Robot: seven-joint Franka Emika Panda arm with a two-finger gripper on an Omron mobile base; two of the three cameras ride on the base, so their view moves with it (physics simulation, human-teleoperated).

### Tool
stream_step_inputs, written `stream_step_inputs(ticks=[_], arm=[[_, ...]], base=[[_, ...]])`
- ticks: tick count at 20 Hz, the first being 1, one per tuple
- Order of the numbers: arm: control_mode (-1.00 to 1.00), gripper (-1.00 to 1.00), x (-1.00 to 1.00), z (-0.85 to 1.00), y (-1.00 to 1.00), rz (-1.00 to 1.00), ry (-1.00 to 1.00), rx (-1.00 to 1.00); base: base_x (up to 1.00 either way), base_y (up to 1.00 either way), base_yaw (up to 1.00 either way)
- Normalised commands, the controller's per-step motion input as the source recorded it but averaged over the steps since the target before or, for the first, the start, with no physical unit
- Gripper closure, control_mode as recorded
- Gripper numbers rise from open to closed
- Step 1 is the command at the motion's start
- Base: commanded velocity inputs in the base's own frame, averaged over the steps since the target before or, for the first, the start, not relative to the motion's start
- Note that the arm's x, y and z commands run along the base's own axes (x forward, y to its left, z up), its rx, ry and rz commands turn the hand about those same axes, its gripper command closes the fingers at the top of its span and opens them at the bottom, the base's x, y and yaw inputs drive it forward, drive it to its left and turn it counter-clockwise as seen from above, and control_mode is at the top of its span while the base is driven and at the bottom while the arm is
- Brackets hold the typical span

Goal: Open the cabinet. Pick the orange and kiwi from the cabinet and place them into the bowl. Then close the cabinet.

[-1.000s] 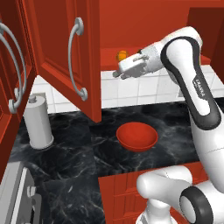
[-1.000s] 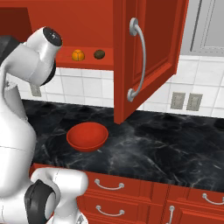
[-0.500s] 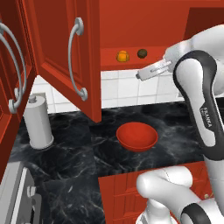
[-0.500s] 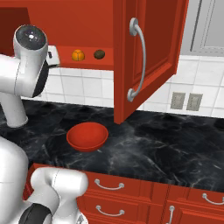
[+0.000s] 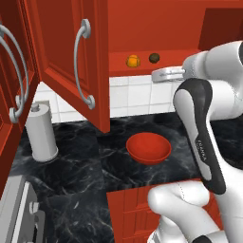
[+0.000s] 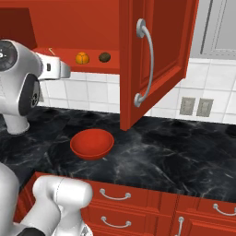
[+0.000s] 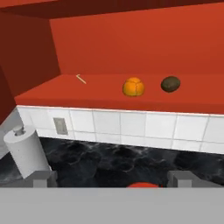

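Doors of the cabinet [image 5: 66,57] are standing open, and your hand [image 5: 163,74] is hovering wide open, holding nothing. Orange [image 7: 133,87] is sitting on the shelf just above and right of centre in the hand view, kiwi [image 7: 170,84] just beside at one o'clock; you are aiming straight in, level with the orange.

You saw red painted wood on the cabinet [image 5: 66,52], its handles [image 5: 83,61] smooth silvery metal; the bowl [image 5: 148,148] was glossy red; the counter [image 6: 175,152] looked like polished black marble; the wall tiles [image 7: 131,127] were smooth white; the orange [image 7: 133,86] looked matt, the kiwi [image 7: 170,84] dull brown.
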Motion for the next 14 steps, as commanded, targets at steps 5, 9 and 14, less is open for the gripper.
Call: stream_step_inputs(ticks=[5,9,14], arm=[[-1.0,-1.0,0.06,0.06,-0.23,-0.01,-0.03,0.03],[-1.0,-1.0,0.45,0.02,-0.31,-0.01,-0.01,0.05],[-1.0,-1.0,0.84,0.0,-0.01,-0.01,0.06,0.0]], base=[[0.0,0.0,0.0],[0.0,0.0,0.0],[0.0,0.0,0.0]])
